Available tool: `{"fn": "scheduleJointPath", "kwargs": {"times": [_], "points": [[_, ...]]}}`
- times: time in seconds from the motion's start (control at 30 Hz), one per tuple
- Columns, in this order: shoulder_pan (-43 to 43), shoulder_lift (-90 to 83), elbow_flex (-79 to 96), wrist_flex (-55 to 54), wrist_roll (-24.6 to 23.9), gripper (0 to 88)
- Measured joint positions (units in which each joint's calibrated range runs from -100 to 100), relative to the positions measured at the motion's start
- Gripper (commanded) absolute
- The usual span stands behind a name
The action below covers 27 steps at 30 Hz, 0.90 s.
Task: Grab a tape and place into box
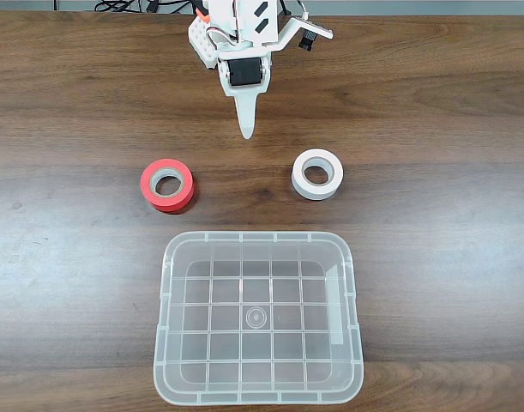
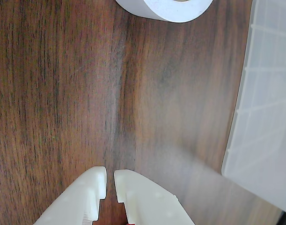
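Note:
The white tape (image 1: 317,173) lies flat on the wooden table, right of centre in the fixed view; its lower edge shows at the top of the wrist view as the tape (image 2: 166,9). The clear plastic box (image 1: 177,257) stands at the front of the table, nothing in it, and its rim enters the wrist view as the box (image 2: 264,108) on the right. My gripper (image 1: 246,130) hangs near the back of the table, tips pointing toward the front, up and to the left of the white roll. In the wrist view the gripper (image 2: 110,178) has its white fingers nearly together with nothing between them.
A red tape roll with a grey core (image 1: 167,184) lies left of centre, level with the white one. Black cables (image 1: 133,5) run along the table's back edge. Bare wood lies between the two rolls and on both sides of the box.

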Motion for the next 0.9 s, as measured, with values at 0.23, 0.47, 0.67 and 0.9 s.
{"fn": "scheduleJointPath", "kwargs": {"times": [0.23, 0.47, 0.67, 0.9], "points": [[0.0, 0.0, 0.0, 0.0, 0.0, 1.3], [0.0, 0.0, 0.0, 0.0, -0.1, 1.3], [0.0, 0.0, 0.0, 0.0, -3.81, 1.3], [0.0, 0.0, -0.09, 0.0, -5.17, 1.2]]}}
